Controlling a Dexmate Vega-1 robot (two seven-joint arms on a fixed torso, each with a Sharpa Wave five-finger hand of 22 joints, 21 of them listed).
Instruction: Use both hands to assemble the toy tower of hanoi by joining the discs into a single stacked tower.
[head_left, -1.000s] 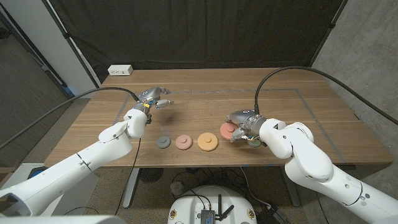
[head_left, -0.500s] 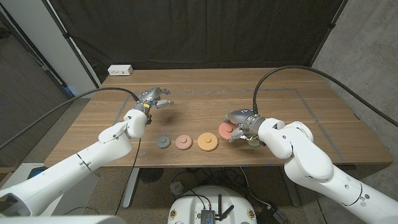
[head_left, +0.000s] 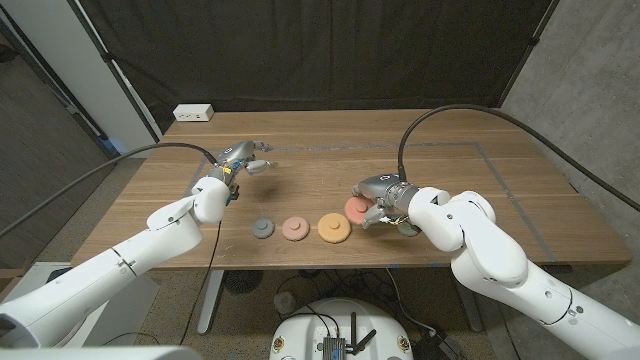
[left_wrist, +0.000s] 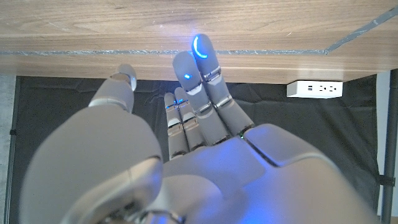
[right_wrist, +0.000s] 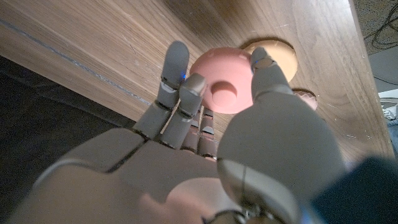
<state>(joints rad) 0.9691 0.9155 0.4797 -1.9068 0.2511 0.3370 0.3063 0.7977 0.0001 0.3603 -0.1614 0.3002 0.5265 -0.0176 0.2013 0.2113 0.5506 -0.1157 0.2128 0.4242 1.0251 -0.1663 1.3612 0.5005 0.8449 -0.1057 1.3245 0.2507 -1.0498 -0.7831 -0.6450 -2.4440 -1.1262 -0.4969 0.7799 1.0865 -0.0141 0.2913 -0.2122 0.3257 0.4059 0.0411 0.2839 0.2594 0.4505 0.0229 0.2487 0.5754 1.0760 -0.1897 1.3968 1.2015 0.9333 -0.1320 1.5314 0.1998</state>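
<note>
While your right hand (head_left: 378, 197) pinches the pink disc (head_left: 357, 209) between thumb and fingers, that disc, with its round centre knob, hangs tilted just beside the orange disc (head_left: 333, 228) near the worktop's (head_left: 330, 150) front edge. Salmon disc (head_left: 294, 228) and grey disc (head_left: 262, 229) continue that row leftward. Your left hand (head_left: 243, 158) hovers released, fingers apart, toward the left edge. Since a second ago, the pink disc has crept slightly left.

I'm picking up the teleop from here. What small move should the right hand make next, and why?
Probably carry the red disc, which the right hand holds, a little farther over the orange disc and lower it on. The orange disc looks like the widest of the row on the table.
</note>
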